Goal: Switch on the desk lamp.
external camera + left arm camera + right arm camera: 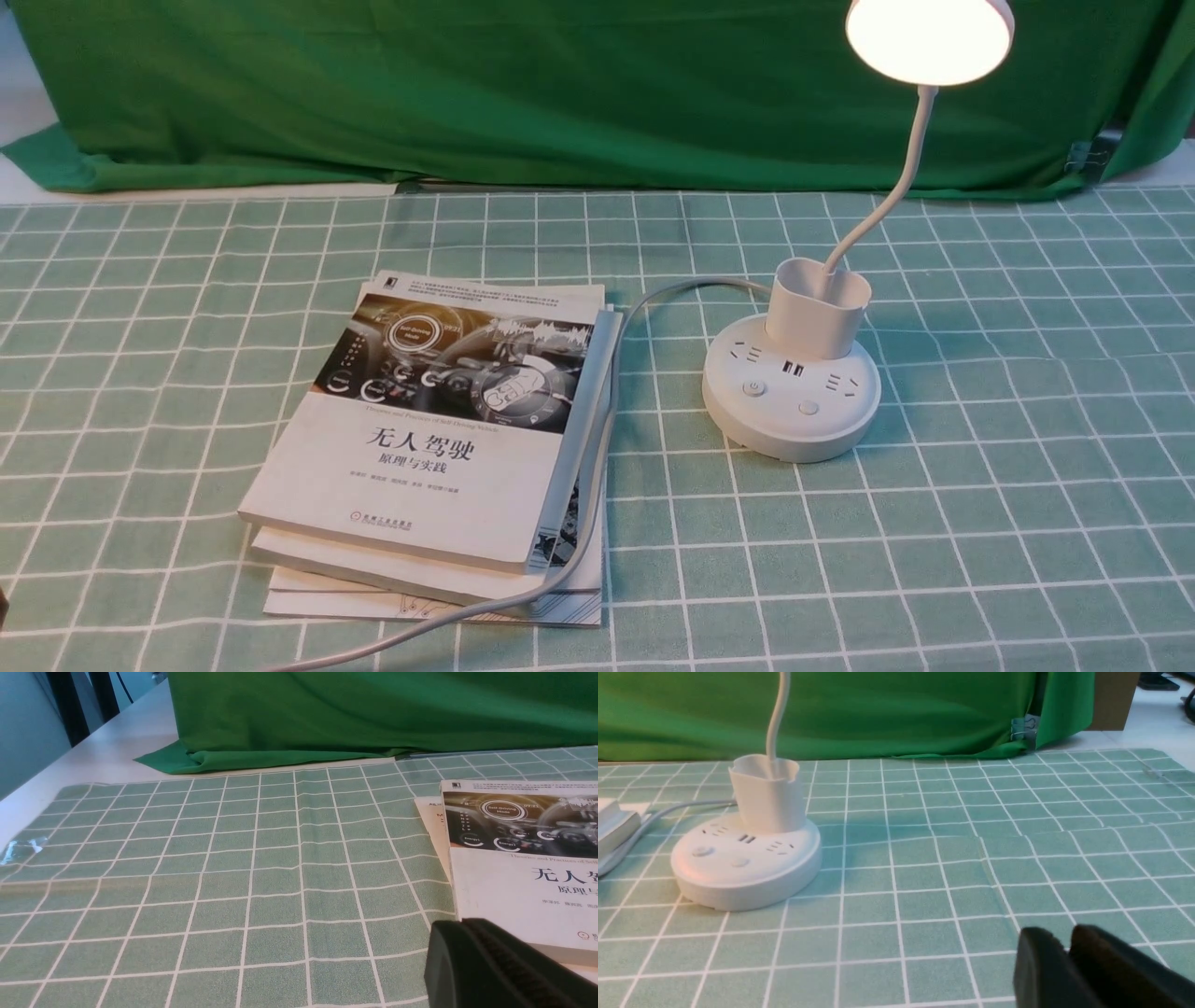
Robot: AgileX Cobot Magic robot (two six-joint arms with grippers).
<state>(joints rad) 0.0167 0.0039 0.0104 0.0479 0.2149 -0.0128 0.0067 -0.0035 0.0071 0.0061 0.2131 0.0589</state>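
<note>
Desk lamp (792,392): one, white, standing right of centre in the front view on the checked tablecloth (980,523).
- Head (929,37): one round disc at the upper right of the front view, glowing. Only this view takes it in; the right wrist view stops at the lower neck, the cup and the base (747,877).
- Buttons (752,388): two, on top of the base, in front of the cup.
- Cord (597,448): one, grey, running from behind the base, along the right edge of the books and off the lower left of the front view.

Books (420,457): one stack left of centre, at least three, lying flat near the lamp but not touching it. The left wrist view shows the top cover, the edge of a lower book and the tablecloth.

Backdrop (467,93): one green cloth across the top of the front view.

Left gripper (472,935): seen only in its own wrist view, over the top book; its jaws are together.

Right gripper (1069,947): seen only in its own wrist view, away from the lamp, holding nothing. The fingertips sit close side by side; whether they meet cannot be told.
</note>
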